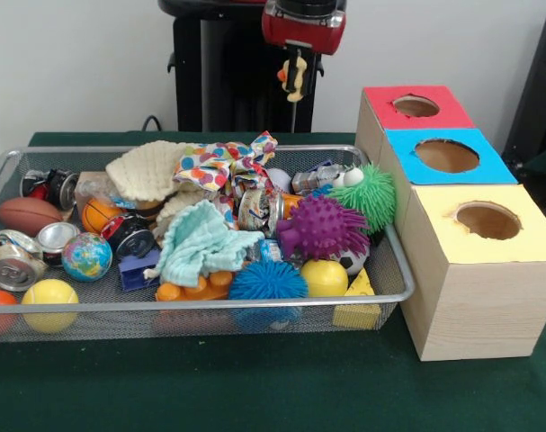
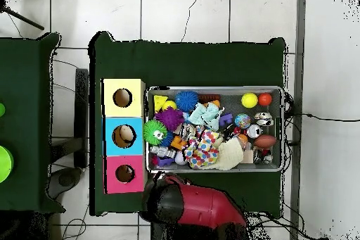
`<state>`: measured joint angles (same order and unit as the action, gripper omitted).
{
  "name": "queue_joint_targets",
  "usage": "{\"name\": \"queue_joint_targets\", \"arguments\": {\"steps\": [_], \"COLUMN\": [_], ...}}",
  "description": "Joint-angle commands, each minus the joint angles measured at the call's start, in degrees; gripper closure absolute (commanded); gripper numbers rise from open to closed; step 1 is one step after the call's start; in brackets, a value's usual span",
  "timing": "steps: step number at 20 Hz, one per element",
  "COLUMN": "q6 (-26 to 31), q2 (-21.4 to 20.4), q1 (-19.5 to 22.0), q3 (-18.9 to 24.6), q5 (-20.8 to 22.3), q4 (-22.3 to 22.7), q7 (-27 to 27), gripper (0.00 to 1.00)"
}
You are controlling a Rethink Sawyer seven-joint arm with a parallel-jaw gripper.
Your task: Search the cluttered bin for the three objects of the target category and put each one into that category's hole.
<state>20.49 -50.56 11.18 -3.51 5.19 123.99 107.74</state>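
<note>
At the top centre of the front frame, the gripper (image 1: 295, 76) is seen hanging from the red and black arm (image 1: 304, 25), with a small yellow and orange object (image 1: 293, 75) pinched between the fingers (image 1: 300, 65), which are closed narrowly on it. What the object is cannot be told. The gripper is held high, clear of the clutter, above the far rim of the cluttered bin (image 1: 201, 304) and just left of the boxes. In the overhead frame only the arm's red body (image 2: 193, 205) is seen, at the bottom centre, lying below the bin (image 2: 283, 128) and beside the red square; the fingers are hidden under it there.

The bin is set on the green counter (image 1: 255, 387), filling the left and centre of the front frame, packed with balls, cans, cloths and spiky toys. The red-surround hole (image 1: 416, 106) is found at the upper right of the front frame, farthest back in the row of three; in the overhead frame it (image 2: 125, 174) is lowest at left, nearest the arm.
</note>
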Motion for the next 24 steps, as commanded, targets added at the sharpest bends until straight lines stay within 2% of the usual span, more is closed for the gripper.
{"name": "queue_joint_targets", "arguments": {"steps": [1, 8, 10, 16, 24], "q6": [-1.24, -2.54, -4.11, -4.19, 1.67], "q2": [-0.64, 0.70, 2.20, 4.49, 5.23], "q1": [-3.65, -8.03, -7.69, -10.09, -10.42], "q3": [-3.23, -4.75, -4.00, -5.26, -6.02], "q5": [-6.69, -11.08, -12.26, -14.67, -16.61], "q4": [2.15, 2.23, 2.10, -0.41, -6.09], "q7": [18.24, 20.38, 20.11, 20.40, 18.28], "gripper": [1.00, 1.00, 1.00, 1.00, 1.00]}}
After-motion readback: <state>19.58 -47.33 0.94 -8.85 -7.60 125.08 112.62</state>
